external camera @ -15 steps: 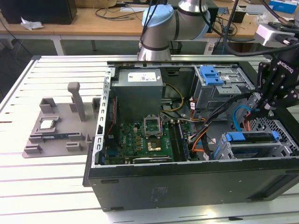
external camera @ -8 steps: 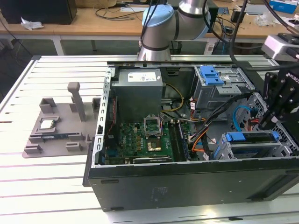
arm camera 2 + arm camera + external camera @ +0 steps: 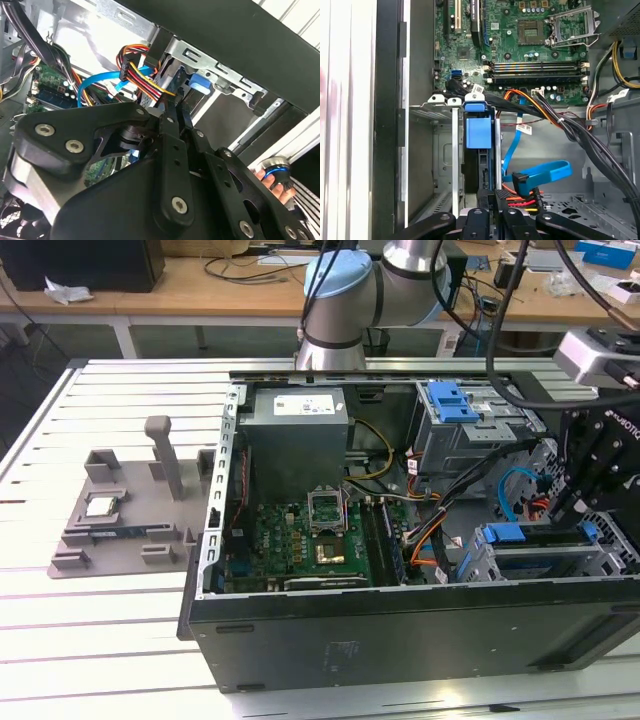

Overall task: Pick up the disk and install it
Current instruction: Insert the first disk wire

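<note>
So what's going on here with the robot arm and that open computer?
The arm's claw is down inside the open computer case, at the drive cage on the exterior view's right. In the first wrist view the disk, seen by its blue bracket, stands edge-on in the cage slot directly ahead of the claw. Cables hang beside it. Whether the claw is gripping the disk cannot be told.

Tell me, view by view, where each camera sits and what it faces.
Exterior view: off the arm, above the table, facing the open computer case; the arm's grey-blue joint shows behind it.
First wrist view: on the wrist, facing the disk in its bay and the motherboard.
Second wrist view: on the wrist, looking past the gripper into the bay.
Both wrist views share the coloured cables.
</note>
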Robot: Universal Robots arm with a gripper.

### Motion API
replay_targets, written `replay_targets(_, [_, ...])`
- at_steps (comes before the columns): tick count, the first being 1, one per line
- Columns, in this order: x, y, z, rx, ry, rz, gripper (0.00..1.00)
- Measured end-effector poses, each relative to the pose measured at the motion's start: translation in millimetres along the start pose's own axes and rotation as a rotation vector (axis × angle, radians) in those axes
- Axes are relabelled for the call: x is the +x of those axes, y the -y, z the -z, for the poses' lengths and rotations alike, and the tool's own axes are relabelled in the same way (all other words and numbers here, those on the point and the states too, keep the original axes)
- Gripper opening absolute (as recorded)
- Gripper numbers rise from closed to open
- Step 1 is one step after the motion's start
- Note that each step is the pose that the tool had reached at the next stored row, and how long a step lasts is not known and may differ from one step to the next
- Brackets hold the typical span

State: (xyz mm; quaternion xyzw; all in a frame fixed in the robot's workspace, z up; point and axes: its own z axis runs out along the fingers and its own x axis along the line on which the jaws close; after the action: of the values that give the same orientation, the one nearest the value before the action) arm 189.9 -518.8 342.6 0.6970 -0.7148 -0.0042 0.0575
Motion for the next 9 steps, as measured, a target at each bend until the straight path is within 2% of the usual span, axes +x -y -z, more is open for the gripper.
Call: replay_targets(9, [0.1, -0.2, -6.9, 0.0001, -0.0003, 0.0, 0.17])
